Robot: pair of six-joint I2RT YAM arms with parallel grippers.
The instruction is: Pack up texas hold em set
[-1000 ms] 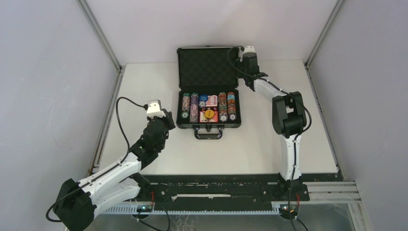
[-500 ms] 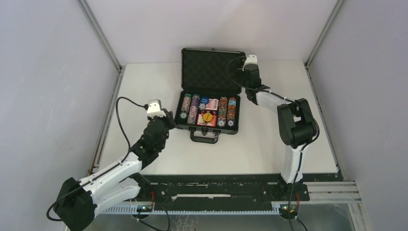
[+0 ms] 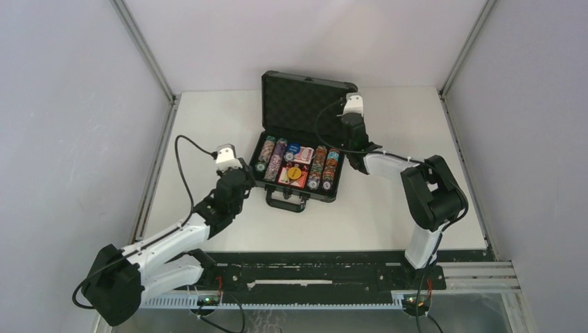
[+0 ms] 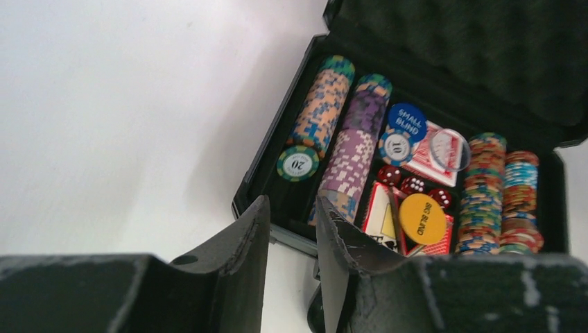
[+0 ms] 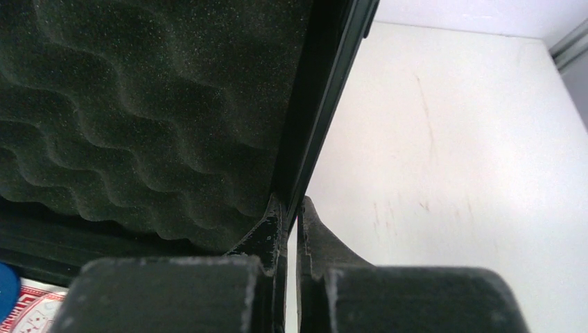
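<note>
The briefcase (image 3: 295, 195) sits skewed on the counter (image 3: 374, 215), mid-way between the arms, lid (image 3: 299, 103) upright, handle (image 3: 286, 202) toward the bases. It looks fully loaded: rows of poker chips (image 4: 315, 111), red card boxes (image 4: 435, 154), red dice (image 4: 414, 185) and dealer buttons (image 4: 422, 217) all sit in the foam. Only closing seems left. The right jaws, closed, grip the lid's right edge; next they should push it down. The left jaws, partly spread and empty, hover by the front-left corner, placed to steady the base.
</note>
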